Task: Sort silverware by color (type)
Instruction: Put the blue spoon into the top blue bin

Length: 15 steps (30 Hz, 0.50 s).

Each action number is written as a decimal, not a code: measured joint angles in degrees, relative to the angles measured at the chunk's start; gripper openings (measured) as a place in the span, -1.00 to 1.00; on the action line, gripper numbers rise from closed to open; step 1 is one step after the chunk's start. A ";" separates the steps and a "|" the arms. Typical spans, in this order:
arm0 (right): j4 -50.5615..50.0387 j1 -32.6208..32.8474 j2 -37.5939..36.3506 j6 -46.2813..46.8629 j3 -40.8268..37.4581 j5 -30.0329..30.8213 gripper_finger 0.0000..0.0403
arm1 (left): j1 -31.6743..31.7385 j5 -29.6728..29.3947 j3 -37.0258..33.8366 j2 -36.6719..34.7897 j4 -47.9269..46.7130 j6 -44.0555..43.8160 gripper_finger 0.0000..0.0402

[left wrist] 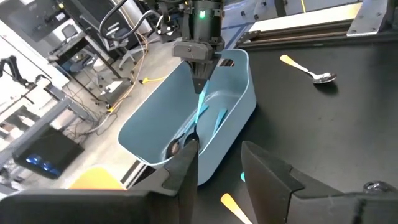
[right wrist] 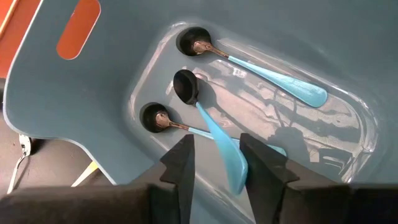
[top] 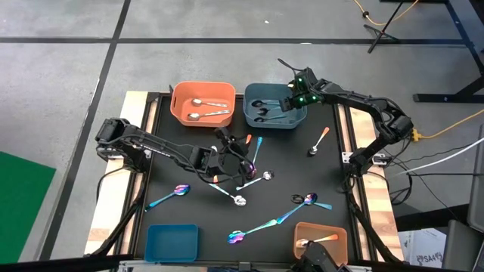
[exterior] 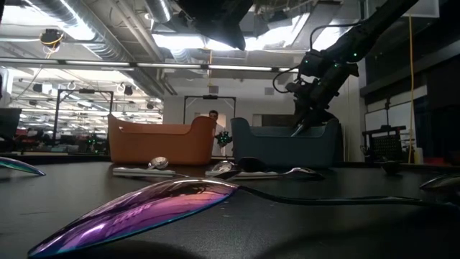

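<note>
Right pincer [right wrist: 214, 163] open over blue bin [top: 276, 117]; three teal-handled spoons [right wrist: 205, 118] inside

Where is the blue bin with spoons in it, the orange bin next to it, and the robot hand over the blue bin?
blue bin [top: 301, 121]: high view, on its right rim.
orange bin [top: 179, 109]: high view, on its left wall.
right gripper [top: 290, 100]: high view, between its fingertips, over the blue bin.

Black table [top: 170, 219] with scattered spoons [top: 240, 200] and bins [top: 172, 243].
</note>
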 joint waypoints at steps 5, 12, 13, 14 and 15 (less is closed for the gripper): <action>-0.02 0.00 0.00 -0.01 0.00 -0.01 -0.42 | 0.00 0.02 0.00 0.00 -2.23 -5.20 -0.41; -0.98 -0.04 0.09 -0.01 0.65 0.22 -0.42 | 0.00 4.05 0.00 0.00 -9.55 -13.56 -0.41; -1.53 -0.04 0.09 -0.11 1.11 0.81 -0.42 | 0.00 5.08 0.00 0.00 -10.27 -14.46 -0.41; -1.85 -0.04 0.09 -0.23 1.64 0.95 -0.42 | -0.01 6.03 0.00 0.00 -10.97 -14.89 -0.41; -1.93 -0.04 0.09 -0.44 2.16 0.99 -0.42 | -0.02 6.94 0.00 0.00 -11.46 -15.23 -0.41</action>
